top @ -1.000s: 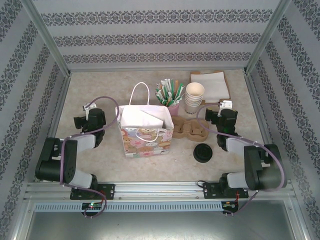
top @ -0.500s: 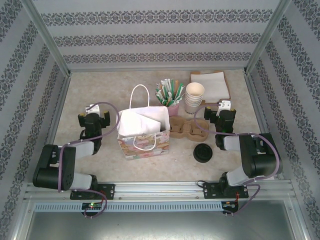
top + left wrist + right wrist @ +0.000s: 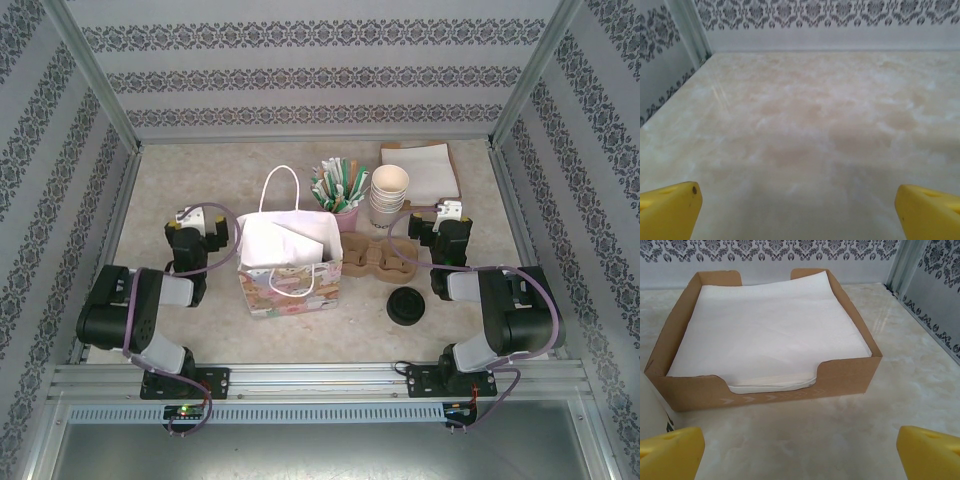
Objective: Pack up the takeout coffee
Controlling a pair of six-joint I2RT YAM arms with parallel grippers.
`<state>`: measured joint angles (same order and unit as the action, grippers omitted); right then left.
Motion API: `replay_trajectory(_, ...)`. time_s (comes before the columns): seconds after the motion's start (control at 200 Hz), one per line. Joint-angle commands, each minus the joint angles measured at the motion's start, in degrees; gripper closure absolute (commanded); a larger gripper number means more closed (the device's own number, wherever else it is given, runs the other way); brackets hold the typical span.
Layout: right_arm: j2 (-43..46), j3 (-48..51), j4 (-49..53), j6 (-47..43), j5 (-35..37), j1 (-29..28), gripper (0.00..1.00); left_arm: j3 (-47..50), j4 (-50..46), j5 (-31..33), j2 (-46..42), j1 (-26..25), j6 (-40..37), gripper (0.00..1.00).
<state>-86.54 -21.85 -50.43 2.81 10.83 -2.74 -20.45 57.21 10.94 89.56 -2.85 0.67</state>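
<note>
Your left claw (image 3: pixel 799 212) and right claw (image 3: pixel 800 452) are both gaping wide on nothing, with a black cup lid lying near the cardboard carrier (image 3: pixel 378 262)

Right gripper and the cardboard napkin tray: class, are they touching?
Apart. The right wrist view shows a strip of bare table between the open right gripper and the napkin tray, at its front wall.

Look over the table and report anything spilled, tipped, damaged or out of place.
Nothing stands out. The gift bag stands upright and open, the cup carrier lies flat beside it, the paper cups are stacked, the napkins sit neatly in their cardboard tray, and the black cup lid lies flat, with no spill visible.
</note>
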Motion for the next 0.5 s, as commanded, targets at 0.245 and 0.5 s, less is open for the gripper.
replay_trajectory(0.245,0.05,0.66,-2.3,-0.24,-0.79,0.36,0.02,-0.04,-0.63,-1.45,1.28,0.87,0.44,0.0)
replay_trajectory(0.5,-0.03,0.53,-2.15,-0.26,-0.81,0.34,0.02,-0.03,0.25,-1.54,1.57,0.82,-0.04,0.0)
